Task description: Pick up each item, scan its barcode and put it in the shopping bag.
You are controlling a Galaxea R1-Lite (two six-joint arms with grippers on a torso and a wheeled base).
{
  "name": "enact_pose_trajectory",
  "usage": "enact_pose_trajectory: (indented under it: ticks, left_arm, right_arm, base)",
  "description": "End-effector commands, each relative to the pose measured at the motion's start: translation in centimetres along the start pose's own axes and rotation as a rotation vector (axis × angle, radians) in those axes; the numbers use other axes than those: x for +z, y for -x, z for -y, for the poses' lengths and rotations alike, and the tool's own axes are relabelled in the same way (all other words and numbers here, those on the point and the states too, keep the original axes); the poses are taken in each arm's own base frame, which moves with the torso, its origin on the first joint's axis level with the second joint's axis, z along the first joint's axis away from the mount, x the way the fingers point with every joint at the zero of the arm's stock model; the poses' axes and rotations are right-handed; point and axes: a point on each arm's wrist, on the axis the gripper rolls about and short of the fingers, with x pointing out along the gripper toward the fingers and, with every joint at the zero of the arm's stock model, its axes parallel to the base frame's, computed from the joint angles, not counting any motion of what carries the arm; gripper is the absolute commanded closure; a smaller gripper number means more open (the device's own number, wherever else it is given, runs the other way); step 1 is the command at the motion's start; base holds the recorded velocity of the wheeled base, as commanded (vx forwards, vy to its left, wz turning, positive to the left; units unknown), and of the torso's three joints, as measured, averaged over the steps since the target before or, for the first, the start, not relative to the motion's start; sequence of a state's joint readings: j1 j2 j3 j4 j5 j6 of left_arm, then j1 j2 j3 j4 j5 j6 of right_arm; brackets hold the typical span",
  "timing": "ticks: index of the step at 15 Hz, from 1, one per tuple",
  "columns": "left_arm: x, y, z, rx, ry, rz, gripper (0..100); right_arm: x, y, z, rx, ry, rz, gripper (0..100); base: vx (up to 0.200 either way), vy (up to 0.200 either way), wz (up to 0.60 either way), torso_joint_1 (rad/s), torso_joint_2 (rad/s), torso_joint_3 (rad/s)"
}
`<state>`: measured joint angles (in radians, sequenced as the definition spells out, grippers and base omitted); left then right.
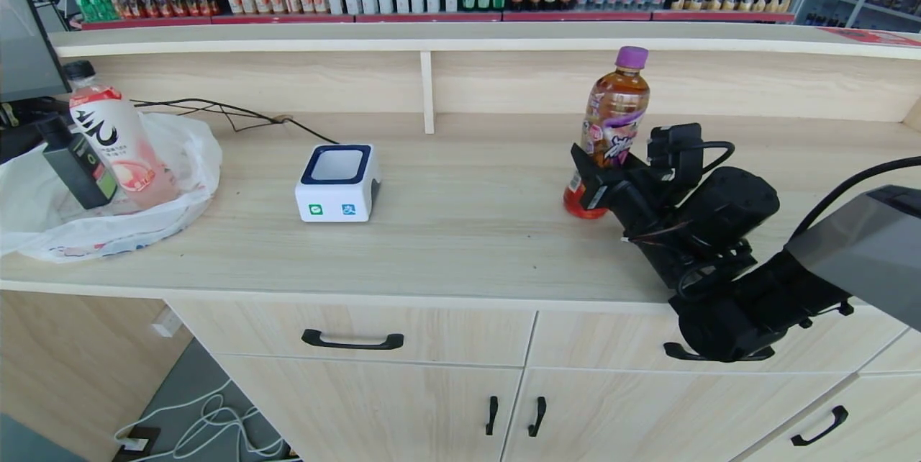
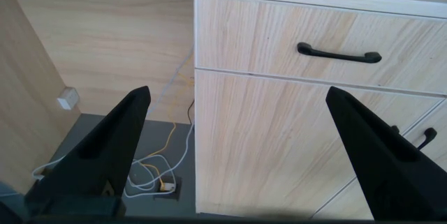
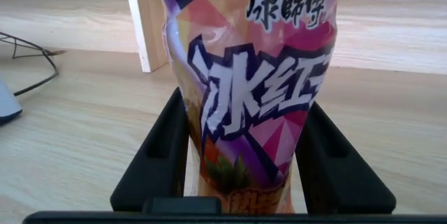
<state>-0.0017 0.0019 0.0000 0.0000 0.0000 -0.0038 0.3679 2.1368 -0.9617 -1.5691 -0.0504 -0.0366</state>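
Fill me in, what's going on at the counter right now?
The right gripper is closed around the lower part of the tea bottle, which stands upright on the counter to the right of the scanner, not yet lifted. The left gripper hangs open below the counter edge, facing the cabinet drawers. A pink bottle and a dark bottle already sit in the shopping bag at the left end.

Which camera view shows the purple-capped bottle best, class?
The head view: the whole purple-capped bottle stands upright on the counter, cap to base, with the right pincer at its lower part. The right wrist view gives just its label close up. The left wrist view faces the cabinet drawers.
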Motion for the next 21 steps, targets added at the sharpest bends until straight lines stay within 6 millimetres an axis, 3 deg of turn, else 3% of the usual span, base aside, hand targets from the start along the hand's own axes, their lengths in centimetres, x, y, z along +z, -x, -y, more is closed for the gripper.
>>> enact_pose_trajectory:
  ticks: [1, 6, 12, 15, 21]
  left_arm:
    - [0.0, 0.0, 0.0, 0.000, 0.001, 0.000, 0]
    - [0.0, 0.0, 0.0, 0.000, 0.001, 0.000, 0]
    - [0.0, 0.0, 0.0, 0.000, 0.001, 0.000, 0]
    - [0.0, 0.0, 0.0, 0.000, 0.001, 0.000, 0]
    - [0.0, 0.0, 0.0, 0.000, 0.001, 0.000, 0]
  right_arm:
    - [0.3, 0.0, 0.0, 0.000, 0.000, 0.009, 100]
    - [3.4, 0.3, -0.6, 0.017, -0.006, 0.077, 100]
    - [7.3, 2.2, -1.5, 0.080, -0.023, 0.133, 100]
    - [8.8, 5.0, -2.8, 0.136, -0.048, 0.110, 100]
    - [11.3, 13.3, -5.1, 0.388, -0.105, 0.040, 100]
  base:
    - [0.000, 0.000, 0.00, 0.000, 0.00, 0.000]
    - [0.000, 0.000, 0.00, 0.000, 0.00, 0.000]
    - [0.000, 0.000, 0.00, 0.000, 0.00, 0.000]
    - [0.000, 0.000, 0.00, 0.000, 0.00, 0.000]
    - [0.000, 0.000, 0.00, 0.000, 0.00, 0.000]
